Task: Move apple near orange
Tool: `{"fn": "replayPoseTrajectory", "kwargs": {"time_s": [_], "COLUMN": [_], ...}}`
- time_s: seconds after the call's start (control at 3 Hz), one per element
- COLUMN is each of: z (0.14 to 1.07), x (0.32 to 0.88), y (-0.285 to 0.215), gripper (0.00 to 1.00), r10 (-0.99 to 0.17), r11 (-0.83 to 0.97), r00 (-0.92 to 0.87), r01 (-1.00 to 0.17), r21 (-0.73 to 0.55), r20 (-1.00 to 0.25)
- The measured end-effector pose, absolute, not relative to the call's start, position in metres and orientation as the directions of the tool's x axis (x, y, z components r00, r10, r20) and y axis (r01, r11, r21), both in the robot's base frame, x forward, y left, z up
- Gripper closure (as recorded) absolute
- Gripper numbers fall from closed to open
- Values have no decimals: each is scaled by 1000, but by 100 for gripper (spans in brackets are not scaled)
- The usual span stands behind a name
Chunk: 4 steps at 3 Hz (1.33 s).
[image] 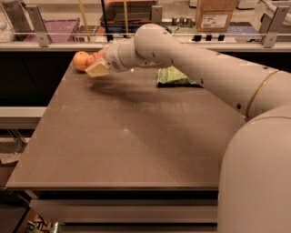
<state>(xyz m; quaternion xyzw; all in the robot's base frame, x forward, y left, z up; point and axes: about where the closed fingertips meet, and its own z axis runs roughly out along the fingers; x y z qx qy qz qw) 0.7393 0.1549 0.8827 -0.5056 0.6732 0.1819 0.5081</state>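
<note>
A bare brown table (127,136) filled the foreground, and the white arm (204,68) reached over it from the right. Farther back lay a green bag (173,76). At the far left corner the gripper (97,68) covered most of the apple (92,59); whether it clasped the fruit could not be told. The apple sat just beside the orange (80,60), seemingly touching. A cardboard box (216,13) stood beyond.

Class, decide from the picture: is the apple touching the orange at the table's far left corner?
Cannot tell. In the camera view the apple shows right beside the orange, but the gripper covers most of it, hiding any contact or gap.
</note>
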Motion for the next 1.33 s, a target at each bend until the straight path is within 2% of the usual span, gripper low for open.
{"fn": "replayPoseTrajectory", "kwargs": {"time_s": [1.33], "z": [851], "x": [755], "y": [148], "gripper": [100], "r10": [-477], "r11": [466], "r00": [-9], "r01": [-851], "r21": [-244], "r20": [-879]}}
